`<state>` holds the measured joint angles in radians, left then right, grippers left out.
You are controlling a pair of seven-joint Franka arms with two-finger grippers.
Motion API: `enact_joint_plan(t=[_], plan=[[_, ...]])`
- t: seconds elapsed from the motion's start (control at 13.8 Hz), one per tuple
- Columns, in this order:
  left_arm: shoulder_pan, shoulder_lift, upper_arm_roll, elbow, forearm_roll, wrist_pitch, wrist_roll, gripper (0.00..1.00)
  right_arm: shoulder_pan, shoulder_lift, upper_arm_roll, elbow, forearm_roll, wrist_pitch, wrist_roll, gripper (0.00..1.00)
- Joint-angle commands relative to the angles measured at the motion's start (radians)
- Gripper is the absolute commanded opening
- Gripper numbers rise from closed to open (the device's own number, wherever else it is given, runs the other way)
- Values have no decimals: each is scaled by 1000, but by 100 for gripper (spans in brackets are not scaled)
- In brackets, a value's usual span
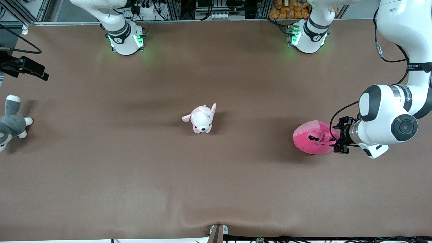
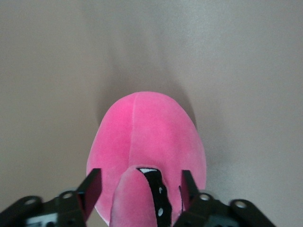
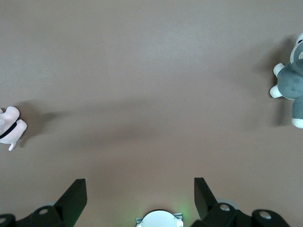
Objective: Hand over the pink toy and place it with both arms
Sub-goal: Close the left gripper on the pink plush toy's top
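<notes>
Contact is close at the left arm's end of the bench (image 1: 216, 189): the left end effector (image 1: 338, 137) sits low against the pink toy (image 1: 312, 137), fingers (image 2: 91, 190) spread apart and straddling one stalk eye, not yet closed on anything. The toy rests on the bench, well apart from the puppy plush (image 1: 201, 118) in the middle, and about as near the front camera as that plush. The right end effector (image 3: 140, 198) hangs high with its fingers wide open and nothing between them; that arm waits, its wrist view looking down on bare bench with the grey plush (image 1: 10, 123) at the right arm's end. Risk now, as I read it: closing on the eye alone gives a thin, squashy hold, so the round body could sag, swing or slip out on the lift, and a dangling toy would offer the right end effector a poor target at the handover. A push from the fingers might also roll the toy away before they close. Count: one pink toy, one puppy plush, one grey plush, two arms.
</notes>
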<state>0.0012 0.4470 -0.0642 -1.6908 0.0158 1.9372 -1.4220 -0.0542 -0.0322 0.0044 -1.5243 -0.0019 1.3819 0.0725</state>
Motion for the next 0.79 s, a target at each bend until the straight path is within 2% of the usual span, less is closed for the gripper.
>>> enact_joint_plan(t=[0.0,0.29,0.58,0.72], plan=[[6,-34,-6,-30,-13,16,-29,0,8,6,-3,16,-1,-15,6,100],[5,-47,-6,-21,-11,16,-29,0,7,6,-3,16,-1,-14,6,100],[-4,-117,-17,6,-10,2,-32,0,7,6,-3,18,-1,-14,4,100],[-7,-166,-60,13,-2,-18,-37,0,7,6,-3,18,-1,-14,6,100]])
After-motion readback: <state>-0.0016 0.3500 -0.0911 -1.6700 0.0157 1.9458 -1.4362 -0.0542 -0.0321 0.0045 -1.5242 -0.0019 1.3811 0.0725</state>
